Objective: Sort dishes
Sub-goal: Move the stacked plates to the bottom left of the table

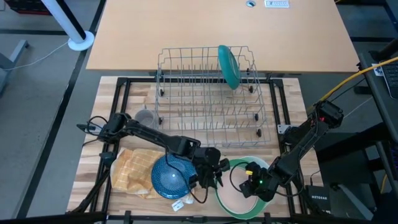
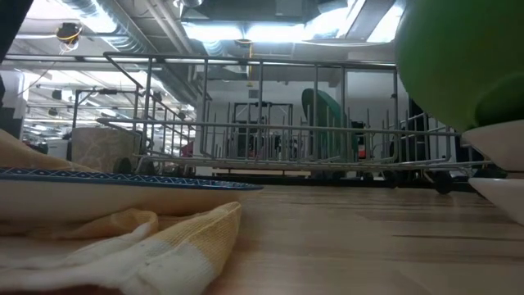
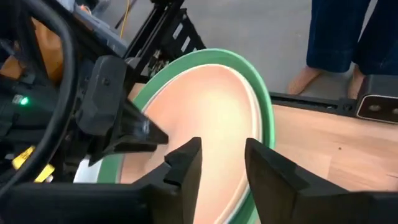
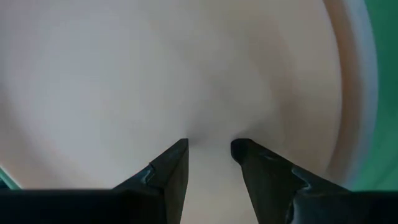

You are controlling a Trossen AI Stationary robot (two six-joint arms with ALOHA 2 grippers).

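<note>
The left arm reaches from the left side of the desk along its near edge, elbow just behind the blue plate, and its left gripper [image 1: 213, 174] sits between the blue patterned plate [image 1: 169, 177] and the green-rimmed plate [image 1: 239, 194]. In the left wrist view its fingers [image 3: 186, 163] stand a little apart just before that plate's peach inner face, with nothing between them. The right arm comes in from the desk's right edge, bent down so the right gripper [image 1: 254, 183] is over the green-rimmed plate at the near right corner. In the right wrist view its fingers [image 4: 171, 165] are parted a short way and point at the pale inside of the dish; whether they touch it cannot be told. The two grippers are close to each other, with little room between them, and the plate's near rim lies right at the desk's near edge. The middle of the desk is taken by the grey wire rack [image 1: 208, 93], which holds one teal plate [image 1: 228, 65] upright near its far right corner. A small grey mug [image 1: 145, 117] stands just off the rack's left end.
</note>
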